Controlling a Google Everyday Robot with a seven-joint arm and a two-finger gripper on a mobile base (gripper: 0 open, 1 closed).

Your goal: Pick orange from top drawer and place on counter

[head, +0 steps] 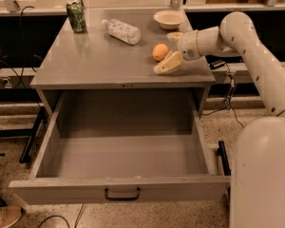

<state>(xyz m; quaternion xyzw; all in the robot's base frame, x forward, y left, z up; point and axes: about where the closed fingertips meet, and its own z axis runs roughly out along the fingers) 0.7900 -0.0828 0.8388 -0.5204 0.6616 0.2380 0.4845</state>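
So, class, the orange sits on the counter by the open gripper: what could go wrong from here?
The open gripper is right beside the orange; a finger could nudge it in pulling away. Being round, it might roll off the counter into the open top drawer. The white bowl lies close behind the gripper.

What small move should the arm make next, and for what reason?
Probably draw the gripper straight back, away from the orange, jaws kept open. The orange sits on the counter between the spread fingertips, and the top drawer is empty.
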